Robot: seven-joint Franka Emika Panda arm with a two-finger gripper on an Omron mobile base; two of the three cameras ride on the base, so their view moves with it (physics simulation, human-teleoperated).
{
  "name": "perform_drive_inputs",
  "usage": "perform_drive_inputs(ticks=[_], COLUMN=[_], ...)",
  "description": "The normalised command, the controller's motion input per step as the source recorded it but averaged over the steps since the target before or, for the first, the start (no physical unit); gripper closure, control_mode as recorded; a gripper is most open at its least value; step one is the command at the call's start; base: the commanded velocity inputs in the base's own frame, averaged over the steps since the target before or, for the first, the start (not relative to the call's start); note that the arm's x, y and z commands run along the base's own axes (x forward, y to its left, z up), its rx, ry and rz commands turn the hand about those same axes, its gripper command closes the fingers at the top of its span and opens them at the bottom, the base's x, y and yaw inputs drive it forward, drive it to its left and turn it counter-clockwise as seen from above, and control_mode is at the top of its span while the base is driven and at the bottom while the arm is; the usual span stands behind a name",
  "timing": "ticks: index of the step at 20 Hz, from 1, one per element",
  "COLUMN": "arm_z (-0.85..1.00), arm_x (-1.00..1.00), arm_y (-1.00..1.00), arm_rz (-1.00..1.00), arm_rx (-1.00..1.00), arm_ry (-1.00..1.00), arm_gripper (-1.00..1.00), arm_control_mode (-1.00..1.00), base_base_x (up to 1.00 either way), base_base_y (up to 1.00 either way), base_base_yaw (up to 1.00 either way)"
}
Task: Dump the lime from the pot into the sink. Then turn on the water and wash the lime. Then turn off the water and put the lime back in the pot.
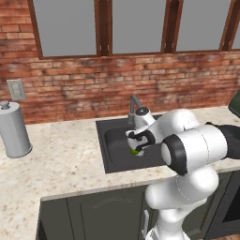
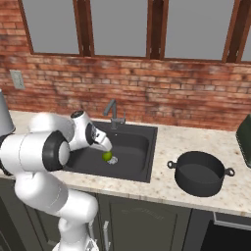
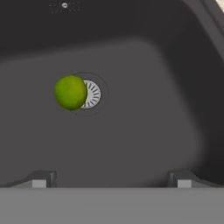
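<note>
Hand view shows spread fingers (image 3: 111, 179) above lime (image 3: 70, 92); right base view shows pot (image 2: 200, 172).

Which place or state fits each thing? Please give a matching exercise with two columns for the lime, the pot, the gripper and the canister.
Things:
1. lime
2. pot
3. gripper
4. canister

Places or states:
A. open, above the sink floor
B. on the counter, far left
C. beside the drain, in the sink
D. empty, on the counter right of the sink

Pairs: 1-C, 2-D, 3-A, 4-B
</note>
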Motion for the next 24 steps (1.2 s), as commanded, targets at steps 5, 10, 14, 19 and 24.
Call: perform_drive_inputs(ticks=[5,10,14,19,24], arm_z=[-0.35,-0.34,-0.38,-0.40,-0.40], arm_x=[0.31,0.40,0.43,0.41,0.36], arm_y=[0.00,0.00,0.00,0.02,0.03], arm_rz=[0.00,0.00,0.00,0.00,0.00], arm_rx=[0.01,0.03,0.02,0.01,0.00], arm_ry=[0.00,0.00,0.00,0.00,0.00], arm_gripper=[-1.00,-1.00,-1.00,-1.00,-1.00], arm_control_mode=[-1.00,-1.00,-1.00,-1.00,-1.00], base_base_x=[0.00,0.00,0.00,0.00,0.00], base_base_y=[0.00,0.00,0.00,0.00,0.00], base_base_yaw=[0.00,0.00,0.00,0.00,0.00])
